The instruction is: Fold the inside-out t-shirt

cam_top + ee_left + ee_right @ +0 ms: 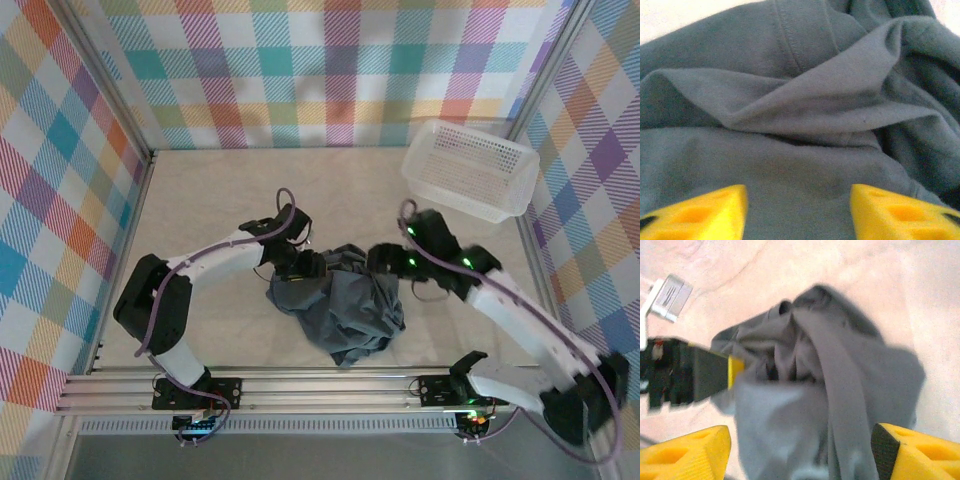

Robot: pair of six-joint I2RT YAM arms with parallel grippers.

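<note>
The inside-out t-shirt (340,305) lay bunched on the table (200,200). The left pincer (797,205) at its ten o'clock and the right pincer (801,440) at one both stood apart, clamping nothing. Best to pinch opposite hems and spread it flat first.

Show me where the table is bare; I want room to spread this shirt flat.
Bare table runs along the back wall, from the left wall to the white basket. A smaller patch lies between the t-shirt, the left arm and the near rail. Crowded: the middle, where left pincer and right pincer meet the bunched cloth.
</note>
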